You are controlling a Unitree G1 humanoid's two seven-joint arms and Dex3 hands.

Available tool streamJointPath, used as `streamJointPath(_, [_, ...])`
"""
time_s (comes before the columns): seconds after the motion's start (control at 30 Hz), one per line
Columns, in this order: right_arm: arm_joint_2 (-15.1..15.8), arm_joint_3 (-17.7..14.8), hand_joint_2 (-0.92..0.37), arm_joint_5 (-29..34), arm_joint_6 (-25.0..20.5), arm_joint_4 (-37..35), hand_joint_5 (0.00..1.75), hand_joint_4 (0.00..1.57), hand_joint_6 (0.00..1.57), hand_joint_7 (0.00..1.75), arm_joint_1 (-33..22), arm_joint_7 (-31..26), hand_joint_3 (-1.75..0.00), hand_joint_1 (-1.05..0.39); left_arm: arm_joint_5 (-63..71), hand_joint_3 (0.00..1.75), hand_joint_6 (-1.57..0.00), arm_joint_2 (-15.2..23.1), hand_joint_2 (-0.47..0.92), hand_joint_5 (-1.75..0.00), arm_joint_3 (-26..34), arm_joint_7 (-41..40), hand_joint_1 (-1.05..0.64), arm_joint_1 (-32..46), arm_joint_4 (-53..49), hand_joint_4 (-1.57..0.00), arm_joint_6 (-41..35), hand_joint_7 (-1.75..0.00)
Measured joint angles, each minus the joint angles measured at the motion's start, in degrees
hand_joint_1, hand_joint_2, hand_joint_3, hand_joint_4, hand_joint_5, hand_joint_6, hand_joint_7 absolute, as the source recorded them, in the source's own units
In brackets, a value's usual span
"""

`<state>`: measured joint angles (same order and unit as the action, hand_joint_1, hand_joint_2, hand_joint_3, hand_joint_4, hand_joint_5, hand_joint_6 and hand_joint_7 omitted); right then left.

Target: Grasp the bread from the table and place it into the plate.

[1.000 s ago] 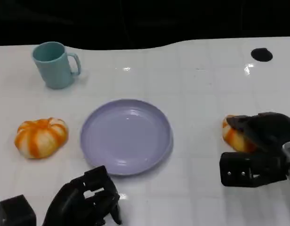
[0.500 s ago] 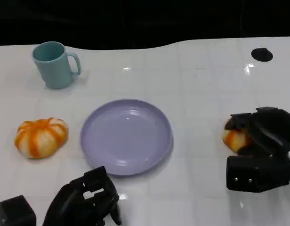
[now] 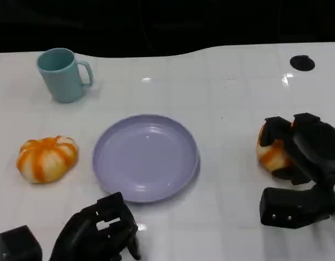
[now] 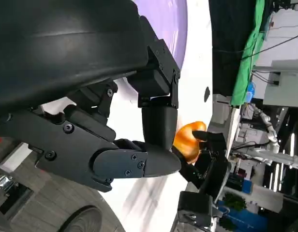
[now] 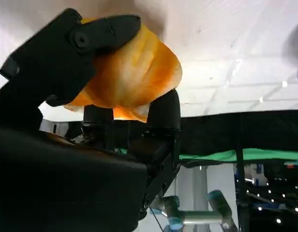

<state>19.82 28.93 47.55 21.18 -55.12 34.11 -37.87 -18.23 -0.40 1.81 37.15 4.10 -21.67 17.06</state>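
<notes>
The right hand (image 3: 304,145) has closed further around the bread (image 3: 272,153) since a second ago, fingers (image 5: 103,30) now clamping it from both sides, so lifting toward the plate (image 3: 146,156) looks next; the left hand (image 3: 99,231) stays curled, empty

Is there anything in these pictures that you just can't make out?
- The far side of the bread in the right hand: head view, covered by its fingers.
- Whether that bread has left the table: head view, underside hidden.
- The left hand's palm: head view, cut off by the bottom edge.
- The plate: left wrist view, mostly behind the hand's shell.
</notes>
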Motion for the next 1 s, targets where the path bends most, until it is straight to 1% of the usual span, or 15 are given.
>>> streamJointPath(0.13, [0.0, 0.5, -0.49, 0.0, 0.9, 0.0, 1.75, 0.94, 0.77, 1.63, 0.1, -0.6, -0.86, -0.09, 0.0, 0.53, -0.71, -0.1, 0.76, -1.75, 0.0, 0.0, -0.59, 0.0, 0.0, -0.76, 0.0, -1.48])
streamJointPath(0.23, [0.0, 0.6, -0.46, 0.0, 2.0, 0.4, 1.75, 0.97, 0.87, 1.47, 0.3, -1.4, -0.9, -0.08, 0.0, 0.53, -0.72, -0.1, 0.76, -1.75, 0.0, 0.0, -0.6, 0.0, 0.0, -0.77, 0.0, -1.48])
streamJointPath(0.3, [0.0, 0.6, -0.44, 0.0, 2.4, 1.6, 1.75, 0.98, 0.88, 1.48, 0.4, -1.6, -0.93, -0.07, 0.0, 0.53, -0.71, -0.1, 0.76, -1.75, 0.0, 0.0, -0.6, 0.0, 0.0, -0.77, 0.0, -1.48])
streamJointPath(0.33, [-0.1, 0.6, -0.4, 0.0, 2.6, 2.6, 1.75, 0.99, 0.86, 1.54, 0.5, -1.6, -1.03, -0.07, 0.0, 0.54, -0.71, -0.1, 0.76, -1.75, 0.0, 0.0, -0.59, 0.0, 0.0, -0.77, 0.0, -1.48])
streamJointPath(0.4, [-0.4, 0.6, -0.37, -0.1, 3.6, 4.9, 1.75, 1.0, 0.83, 1.58, 0.5, -1.6, -1.15, -0.09, 0.0, 0.54, -0.71, -0.1, 0.75, -1.75, 0.0, 0.0, -0.59, 0.0, 0.0, -0.77, 0.0, -1.48])
streamJointPath(0.47, [-1.0, 0.6, -0.33, -0.1, 4.1, 7.6, 1.75, 1.01, 0.83, 1.59, 0.5, -1.4, -1.24, -0.11, -0.1, 0.54, -0.71, -0.1, 0.75, -1.75, 0.0, 0.0, -0.6, 0.0, 0.0, -0.77, 0.0, -1.48])
streamJointPath(0.5, [-1.4, 0.6, -0.31, -0.1, 4.4, 8.9, 1.75, 1.01, 0.84, 1.59, 0.5, -1.1, -1.26, -0.12, -0.1, 0.54, -0.72, -0.1, 0.75, -1.75, 0.0, 0.0, -0.6, 0.0, 0.0, -0.77, 0.0, -1.48])
streamJointPath(0.57, [-2.3, 0.6, -0.31, -0.2, 4.9, 11.1, 1.75, 1.02, 0.83, 1.62, 0.5, -0.4, -1.26, -0.16, -0.1, 0.53, -0.72, -0.1, 0.75, -1.75, 0.0, 0.0, -0.61, 0.0, 0.0, -0.77, 0.0, -1.47])
streamJointPath(0.63, [-3.5, 0.7, -0.31, -0.2, 5.1, 12.5, 1.75, 1.03, 0.83, 1.64, 0.5, 0.1, -1.26, -0.16, 0.0, 0.53, -0.72, 0.0, 0.75, -1.75, 0.0, 0.0, -0.61, 0.0, 0.0, -0.77, 0.0, -1.48])
streamJointPath(0.67, [-4.2, 0.7, -0.3, -0.2, 5.3, 13.0, 1.75, 1.04, 0.8, 1.7, 0.5, 0.3, -1.29, -0.16, 0.0, 0.53, -0.72, 0.0, 0.75, -1.75, 0.0, 0.0, -0.61, 0.0, 0.0, -0.77, 0.0, -1.48])
streamJointPath(0.7, [-4.9, 0.8, -0.29, -0.2, 5.4, 13.3, 1.75, 1.04, 0.79, 1.72, 0.5, 0.5, -1.31, -0.15, 0.0, 0.53, -0.72, 0.0, 0.75, -1.75, 0.0, 0.0, -0.61, 0.0, 0.0, -0.77, 0.0, -1.48])
streamJointPath(0.83, [-8.2, 1.1, -0.27, -0.2, 5.3, 14.0, 1.75, 1.04, 0.77, 1.74, 1.0, 2.6, -1.32, -0.14, 0.0, 0.52, -0.72, 0.1, 0.75, -1.75, -0.1, 0.0, -0.6, 0.3, 0.4, -0.77, -0.2, -1.48])
streamJointPath(0.93, [-10.7, 1.2, -0.26, -0.2, 4.9, 14.2, 1.75, 1.03, 0.76, 1.75, 1.7, 4.4, -1.22, -0.13, 0.0, 0.52, -0.72, 0.1, 0.75, -1.75, -0.2, 0.0, -0.6, 0.4, 0.6, -0.77, -0.3, -1.48])
streamJointPath(1.0, [-12.3, 1.3, -0.28, -0.2, 4.5, 14.0, 1.75, 1.02, 0.76, 1.75, 2.3, 5.1, -1.27, -0.14, 0.0, 0.53, -0.72, 0.1, 0.76, -1.75, -0.3, 0.0, -0.6, 0.6, 1.0, -0.77, -0.3, -1.48])
